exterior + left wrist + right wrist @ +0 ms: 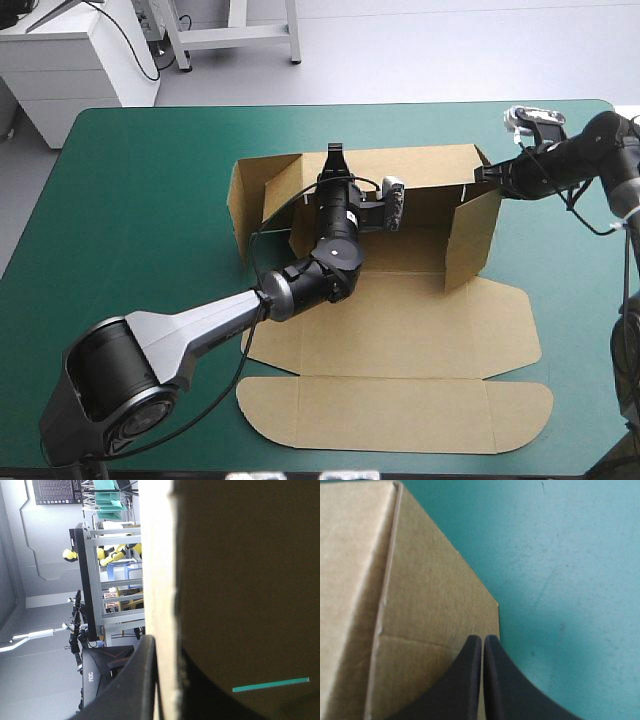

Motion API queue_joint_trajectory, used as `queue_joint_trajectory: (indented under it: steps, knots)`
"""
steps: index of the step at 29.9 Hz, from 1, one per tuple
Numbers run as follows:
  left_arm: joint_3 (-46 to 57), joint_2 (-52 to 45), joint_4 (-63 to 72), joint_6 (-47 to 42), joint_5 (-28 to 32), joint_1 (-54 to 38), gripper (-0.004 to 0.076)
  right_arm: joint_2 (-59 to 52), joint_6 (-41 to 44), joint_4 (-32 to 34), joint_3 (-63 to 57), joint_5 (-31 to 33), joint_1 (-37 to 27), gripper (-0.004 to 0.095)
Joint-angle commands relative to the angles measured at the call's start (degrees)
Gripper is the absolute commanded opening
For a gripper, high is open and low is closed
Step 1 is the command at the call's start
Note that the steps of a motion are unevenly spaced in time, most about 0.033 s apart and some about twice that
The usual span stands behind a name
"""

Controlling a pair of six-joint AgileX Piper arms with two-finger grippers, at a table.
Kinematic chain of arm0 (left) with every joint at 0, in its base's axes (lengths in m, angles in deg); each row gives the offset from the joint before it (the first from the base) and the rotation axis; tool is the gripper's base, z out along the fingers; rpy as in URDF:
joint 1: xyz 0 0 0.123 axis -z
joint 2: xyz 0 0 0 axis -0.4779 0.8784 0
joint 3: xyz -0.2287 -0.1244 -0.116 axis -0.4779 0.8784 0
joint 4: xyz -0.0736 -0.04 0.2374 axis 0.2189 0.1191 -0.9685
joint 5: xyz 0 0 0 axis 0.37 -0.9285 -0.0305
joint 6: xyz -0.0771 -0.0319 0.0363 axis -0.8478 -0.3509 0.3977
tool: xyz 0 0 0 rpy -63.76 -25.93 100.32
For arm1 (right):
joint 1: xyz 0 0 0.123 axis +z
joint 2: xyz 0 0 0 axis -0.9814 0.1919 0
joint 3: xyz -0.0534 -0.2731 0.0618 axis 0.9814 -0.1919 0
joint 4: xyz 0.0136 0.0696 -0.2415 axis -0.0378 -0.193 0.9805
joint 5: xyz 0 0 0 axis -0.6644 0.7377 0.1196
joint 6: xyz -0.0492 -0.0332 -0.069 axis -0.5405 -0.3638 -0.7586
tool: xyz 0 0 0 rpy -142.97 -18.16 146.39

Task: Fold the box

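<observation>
jaws of the left black-finned gripper (334, 152) are clamping the rear wall (430, 165) of the part-raised brown board box (400, 320) upright while the right gripper (483, 639), jaws pressed together, is bracing its side wall (472, 240).

The box (400, 330) is plain brown board, with paler cut edges and darker crease lines. In the left wrist view its shaded face looks a darker brown, crossed by one thin teal-green strip. The worktop (150, 200) cover is even teal-green. The left end effector (334, 152) and the right end effector (483, 639) are black; the left arm (200, 320) is black with silver-grey casing.
</observation>
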Motion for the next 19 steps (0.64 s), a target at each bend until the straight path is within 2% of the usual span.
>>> queue_joint_trajectory:
  steps: [1, 12, 14, 19]
  knots:
    - [0.2, -0.3, 6.5, -0.6, 5.2, 1.2, -0.0008, -7.0, -4.9, -6.4, -5.7, -7.7, -0.4, -0.0001]
    - [0.2, -0.3, 6.1, -0.6, 5.5, 1.2, -0.0008, -17.6, -19.6, -17.0, -25.5, -22.6, -0.4, -0.0001]
    - [0.2, -0.3, 6.1, -0.6, 5.5, 1.2, -0.0008, -18.8, -22.3, -17.0, -27.3, -23.1, -0.4, -0.0001]
    - [0.2, -0.3, 5.5, -0.6, 5.5, 1.2, -0.0008, -19.5, -22.1, -16.0, -28.0, -22.3, -0.4, 0.0037]
